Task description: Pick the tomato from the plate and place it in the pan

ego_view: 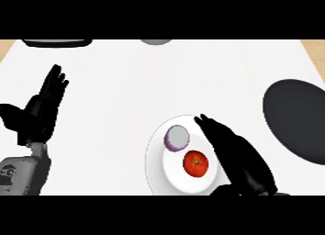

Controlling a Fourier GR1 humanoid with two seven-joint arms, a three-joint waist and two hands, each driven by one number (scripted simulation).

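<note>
The tomato [196,164] lies on the plate [158,158] at the desk's near edge, beside an onion half [177,137]. The right hand [236,153], fingers released, hovers just beside it. A sideways push may roll it off before grasping. The left hand [38,114] rests, fingers straight.

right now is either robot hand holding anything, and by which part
Nothing is held. The right robot hand lies open beside the tomato on the white plate; the left robot hand rests open, apart from everything.
</note>
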